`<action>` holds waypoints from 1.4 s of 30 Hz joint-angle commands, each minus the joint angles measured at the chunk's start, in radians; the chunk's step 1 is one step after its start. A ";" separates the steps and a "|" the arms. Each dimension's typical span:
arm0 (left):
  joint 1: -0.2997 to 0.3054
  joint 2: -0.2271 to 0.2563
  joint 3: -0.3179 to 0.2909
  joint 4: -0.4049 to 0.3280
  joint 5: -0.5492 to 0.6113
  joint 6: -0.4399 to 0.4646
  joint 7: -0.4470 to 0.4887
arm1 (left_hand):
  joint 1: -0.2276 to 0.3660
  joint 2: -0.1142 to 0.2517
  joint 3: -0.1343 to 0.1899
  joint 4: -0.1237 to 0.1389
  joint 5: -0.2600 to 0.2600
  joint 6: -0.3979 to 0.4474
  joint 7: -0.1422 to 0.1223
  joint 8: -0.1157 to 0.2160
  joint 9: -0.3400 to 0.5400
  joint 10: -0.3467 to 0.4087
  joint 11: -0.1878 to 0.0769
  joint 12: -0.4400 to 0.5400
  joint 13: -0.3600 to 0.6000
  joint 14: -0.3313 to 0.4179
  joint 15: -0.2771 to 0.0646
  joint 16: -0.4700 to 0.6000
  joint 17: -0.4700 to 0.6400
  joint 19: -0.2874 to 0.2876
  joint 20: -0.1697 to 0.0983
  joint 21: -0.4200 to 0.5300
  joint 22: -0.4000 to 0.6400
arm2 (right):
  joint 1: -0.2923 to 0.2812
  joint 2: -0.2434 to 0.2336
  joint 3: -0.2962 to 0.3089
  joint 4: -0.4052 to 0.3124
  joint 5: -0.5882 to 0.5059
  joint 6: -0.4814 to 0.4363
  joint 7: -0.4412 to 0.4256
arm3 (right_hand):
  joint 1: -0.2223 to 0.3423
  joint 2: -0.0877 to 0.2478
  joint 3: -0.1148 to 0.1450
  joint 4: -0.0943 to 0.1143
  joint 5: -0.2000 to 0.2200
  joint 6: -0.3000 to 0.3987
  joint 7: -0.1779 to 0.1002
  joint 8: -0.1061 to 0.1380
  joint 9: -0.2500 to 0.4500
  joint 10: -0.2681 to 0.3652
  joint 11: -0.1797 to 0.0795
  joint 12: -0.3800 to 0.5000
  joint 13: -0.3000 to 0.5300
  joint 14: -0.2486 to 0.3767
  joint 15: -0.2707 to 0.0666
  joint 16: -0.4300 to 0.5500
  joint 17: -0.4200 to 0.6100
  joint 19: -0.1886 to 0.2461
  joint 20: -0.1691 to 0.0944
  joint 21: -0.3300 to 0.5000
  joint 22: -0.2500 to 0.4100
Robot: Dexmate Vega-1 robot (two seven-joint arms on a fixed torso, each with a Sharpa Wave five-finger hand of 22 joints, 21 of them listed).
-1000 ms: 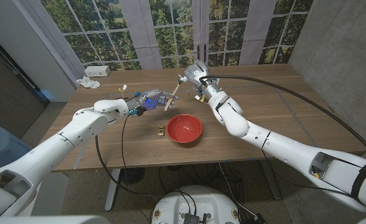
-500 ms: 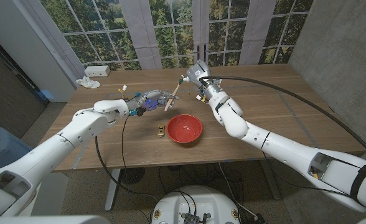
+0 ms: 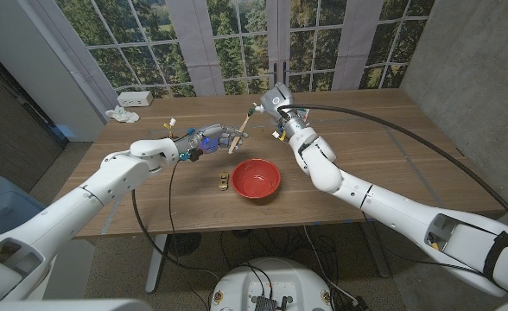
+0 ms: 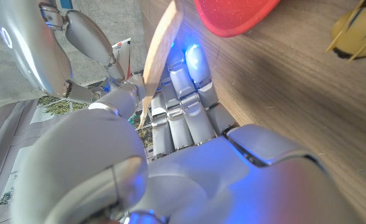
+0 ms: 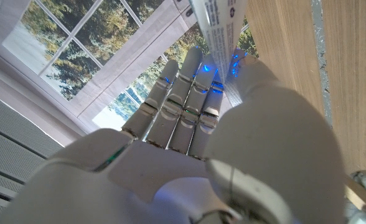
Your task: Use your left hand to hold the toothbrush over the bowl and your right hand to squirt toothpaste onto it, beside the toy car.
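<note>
Your left hand (image 3: 204,141) grips the toothbrush (image 3: 239,134), fingers closed around its lower handle; the wooden stick tilts up and away, its head toward one o'clock from the hand. In the left wrist view the fingers (image 4: 189,106) curl together around the pale handle (image 4: 159,50), with the bowl's red rim (image 4: 233,15) and the yellow toy car (image 4: 357,31) past them.

On the wooden table (image 3: 384,164), the toy car (image 3: 225,180) sits just beside the red bowl (image 3: 256,179), at the bowl's nine o'clock. The toothbrush hangs above the table at roughly eleven o'clock from the bowl, not over it; its head is near your right hand.

Your right hand (image 3: 274,102) is raised at about twelve o'clock from the bowl. In the right wrist view its fingers (image 5: 183,106) lie together, clamped on the white toothpaste tube (image 5: 217,28), which sticks out past the fingertips.

At the table's far left corner, ten o'clock from the bowl, lie a white crumpled cloth (image 3: 121,114) and a white box (image 3: 136,98).
</note>
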 commanded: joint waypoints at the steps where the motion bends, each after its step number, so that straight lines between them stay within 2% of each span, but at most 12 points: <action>1: -0.004 -0.005 0.002 0.014 -0.004 -0.005 -0.014 | 0.053 0.061 0.010 0.006 0.006 0.031 -0.017 0.006 0.004 0.222 -0.215 -0.003 0.000 0.101 -0.109 0.003 0.004 0.004 -0.151 0.003 0.001 | -0.013 0.039 0.035 0.009 0.093 -0.055 -0.001 | 0.021 0.032 0.109 0.020 -0.007 -0.006 -0.003 -0.005 0.001 -0.002 -0.018 -0.006 0.002 -0.010 -0.072 -0.007 0.007 -0.002 -0.023 0.010 0.003; 16: -0.018 -0.009 0.008 0.025 0.001 -0.001 -0.024 | 0.052 0.061 0.010 0.006 0.006 0.031 -0.017 0.006 0.002 0.222 -0.214 -0.002 0.003 0.100 -0.109 0.001 0.002 0.004 -0.151 0.003 0.000 | -0.025 0.058 0.066 -0.033 0.263 -0.114 0.011 | -0.006 0.044 0.098 0.028 -0.029 -0.037 -0.011 -0.022 -0.002 -0.022 -0.012 -0.029 -0.023 -0.017 -0.067 -0.017 0.024 -0.010 -0.008 0.028 0.000; 18: -0.020 -0.009 0.008 0.025 0.002 -0.001 -0.024 | 0.051 0.061 0.010 0.006 0.006 0.030 -0.017 0.006 0.002 0.224 -0.214 -0.002 0.004 0.101 -0.109 0.002 0.003 0.004 -0.151 0.003 0.000 | -0.025 0.057 0.070 -0.041 0.289 -0.112 0.012 | -0.035 0.045 0.085 0.041 -0.042 -0.044 -0.008 -0.026 -0.004 -0.031 -0.013 -0.046 -0.043 -0.021 -0.056 -0.019 0.029 -0.013 -0.006 0.034 0.000; 22: -0.021 -0.009 0.008 0.026 0.003 -0.001 -0.025 | 0.052 0.061 0.010 0.006 0.007 0.030 -0.016 0.006 0.003 0.221 -0.215 -0.003 0.004 0.101 -0.109 0.002 0.003 0.004 -0.151 0.003 0.000 | -0.021 0.053 0.068 -0.049 0.319 -0.114 0.012 | -0.070 0.041 0.068 0.054 -0.058 -0.058 -0.008 -0.033 -0.005 -0.034 -0.009 -0.054 -0.053 -0.023 -0.046 -0.017 0.036 -0.016 -0.002 0.038 -0.002; 30: -0.030 -0.011 0.012 0.033 0.004 0.003 -0.032 | 0.051 0.061 0.011 0.006 0.006 0.030 -0.017 0.006 0.003 0.221 -0.214 -0.003 0.005 0.101 -0.109 0.002 0.004 0.004 -0.151 0.003 0.000 | -0.016 0.053 0.076 -0.068 0.393 -0.130 0.028 | -0.089 0.045 0.063 0.055 -0.076 -0.065 -0.011 -0.036 -0.006 -0.042 -0.001 -0.073 -0.077 -0.047 -0.048 -0.032 0.035 -0.019 0.001 0.044 -0.003; 42: -0.037 -0.016 0.014 0.038 0.000 0.008 -0.041 | 0.051 0.061 0.011 0.006 0.006 0.030 -0.017 0.005 0.002 0.223 -0.215 -0.006 0.001 0.101 -0.109 0.002 0.006 0.004 -0.151 0.003 0.000 | -0.008 0.042 0.073 -0.092 0.462 -0.162 0.048 | -0.135 0.050 0.049 0.056 -0.119 -0.124 -0.023 -0.057 -0.011 -0.111 0.015 -0.153 -0.138 -0.089 -0.040 -0.082 -0.016 -0.035 0.014 0.055 -0.008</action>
